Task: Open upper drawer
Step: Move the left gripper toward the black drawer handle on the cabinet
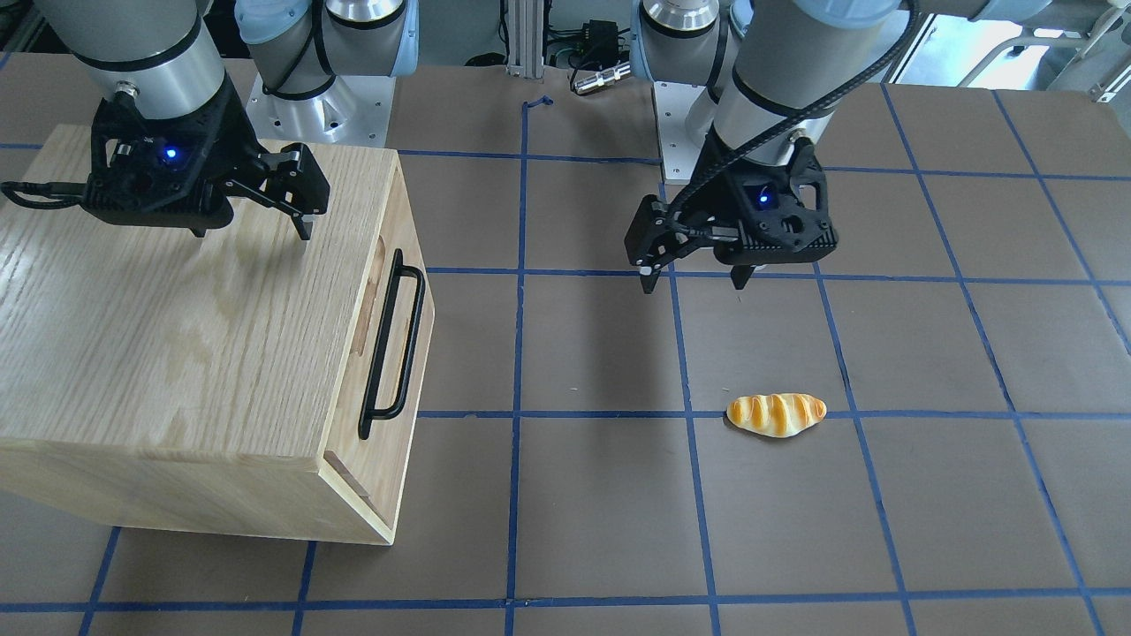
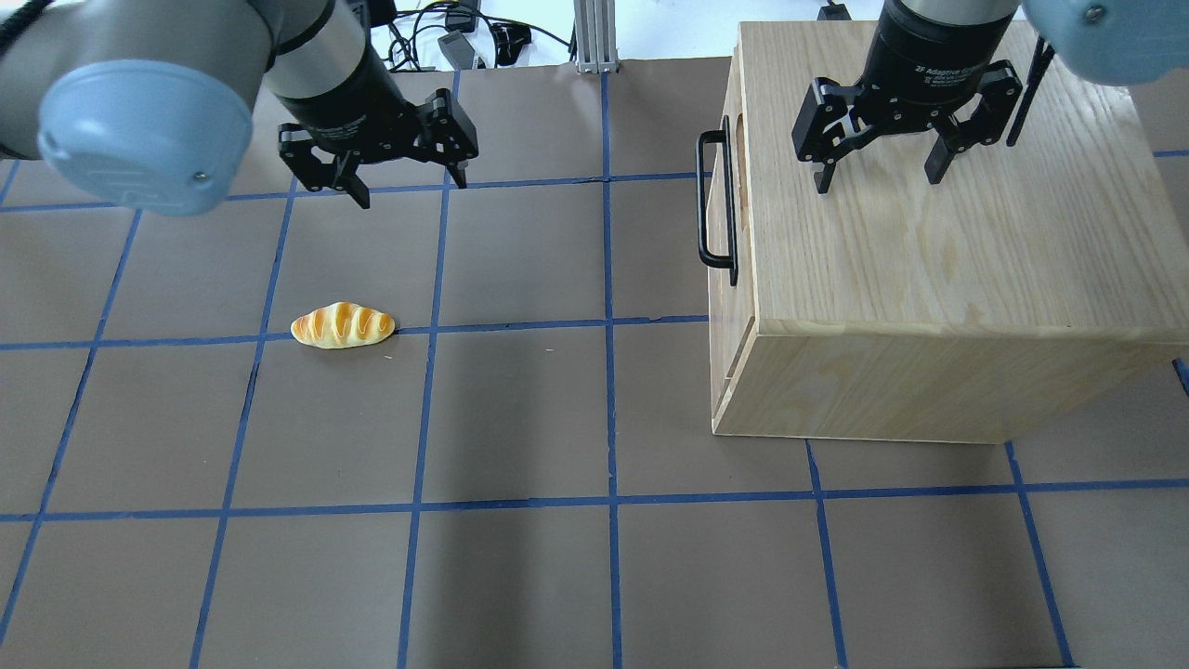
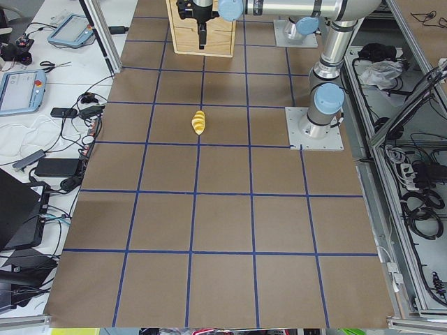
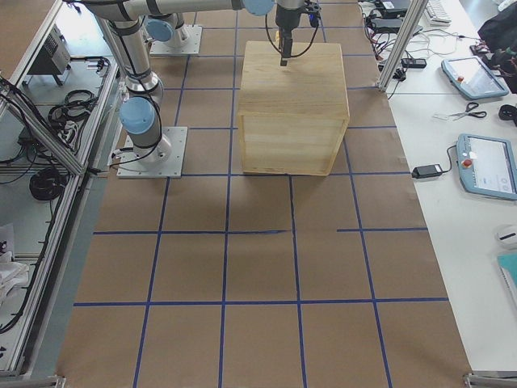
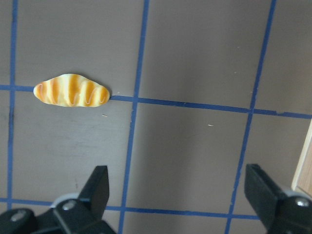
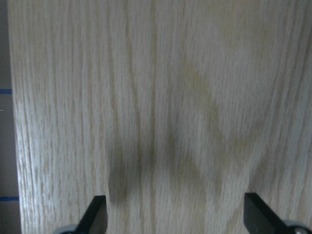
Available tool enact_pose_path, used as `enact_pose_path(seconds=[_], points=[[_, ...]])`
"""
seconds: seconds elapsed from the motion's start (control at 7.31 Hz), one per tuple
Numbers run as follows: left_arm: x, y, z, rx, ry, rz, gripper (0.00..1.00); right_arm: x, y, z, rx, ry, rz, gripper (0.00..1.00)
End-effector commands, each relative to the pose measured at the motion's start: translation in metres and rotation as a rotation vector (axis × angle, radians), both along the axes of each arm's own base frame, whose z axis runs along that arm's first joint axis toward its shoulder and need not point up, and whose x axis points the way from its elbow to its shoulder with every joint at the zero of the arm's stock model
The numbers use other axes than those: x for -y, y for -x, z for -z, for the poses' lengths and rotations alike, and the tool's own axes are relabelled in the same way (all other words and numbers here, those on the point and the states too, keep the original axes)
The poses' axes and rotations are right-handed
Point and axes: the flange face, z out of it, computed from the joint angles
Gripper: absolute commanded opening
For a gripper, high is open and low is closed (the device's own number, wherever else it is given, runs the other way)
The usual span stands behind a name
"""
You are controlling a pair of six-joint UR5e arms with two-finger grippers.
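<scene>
Facing the tabletop (image 2: 520,418) centre, the upper drawer (image 1: 369,322) sits flush in the front of the oak-grain cabinet (image 2: 929,269), which stands on the robot's right side. Its black bar handle (image 1: 387,340) runs along the front panel, untouched. The right end effector (image 2: 878,177) hovers above the cabinet top, well back from the front edge, fingers spread wide and empty. The left end effector (image 2: 411,186) hangs over the bare tabletop on the opposite side, fingers likewise spread and empty. A striped bread roll (image 2: 342,326) lies on a blue grid line near it.
</scene>
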Motion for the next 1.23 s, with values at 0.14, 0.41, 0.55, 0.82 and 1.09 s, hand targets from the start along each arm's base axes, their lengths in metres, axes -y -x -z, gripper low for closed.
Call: enact_pose_path(seconds=[0.14,0.41,0.55,0.82,1.09], points=[[0.002,0.077,0.023,-0.126,0.036,0.031,1.00,0.000,0.000,0.000,0.000,0.000,-0.001,1.00],[0.008,0.105,0.044,-0.185,0.025,0.039,1.00,0.000,0.000,0.000,0.000,0.000,-0.001,1.00],[0.011,0.113,0.053,-0.215,0.008,0.047,1.00,0.000,0.000,0.000,0.000,0.000,0.001,1.00],[0.008,0.128,0.062,-0.235,-0.014,0.055,1.00,0.000,0.000,0.000,0.000,0.000,-0.001,1.00],[0.008,0.151,0.073,-0.267,0.011,0.094,1.00,0.000,0.000,0.000,0.000,0.000,0.001,1.00]])
